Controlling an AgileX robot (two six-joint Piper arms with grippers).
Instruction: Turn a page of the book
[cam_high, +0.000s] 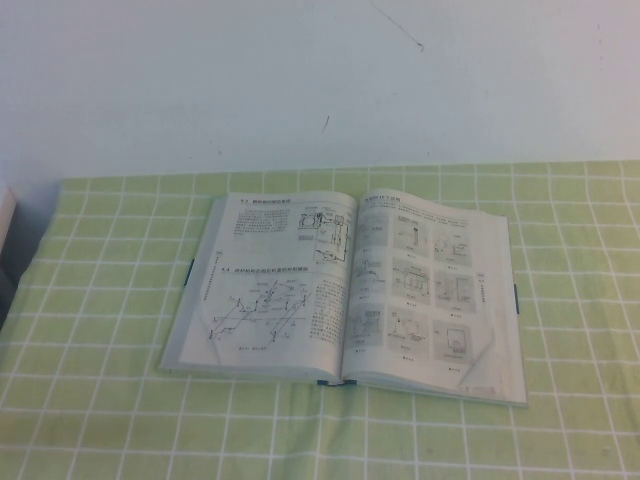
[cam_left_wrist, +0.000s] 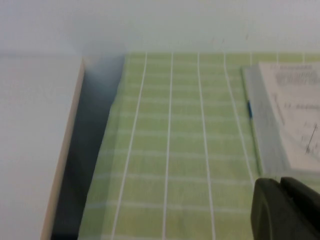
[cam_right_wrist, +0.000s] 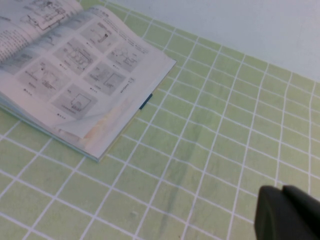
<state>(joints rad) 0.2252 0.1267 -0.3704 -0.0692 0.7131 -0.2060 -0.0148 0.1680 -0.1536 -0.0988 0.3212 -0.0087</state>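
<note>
The book lies open and flat on the green checked cloth in the high view. The page lies flat as the left leaf, showing text and a large line diagram. The right leaf carries boxed grey figures. Neither gripper shows in the high view. My left gripper is shut and empty, well in front of the book. My right gripper is shut and empty, over the cloth well off the book's right side.
A white block stands beyond the cloth's left edge, with a dark gap between; it also shows at the left edge of the high view. A white wall rises behind the table. Green cloth surrounds the book.
</note>
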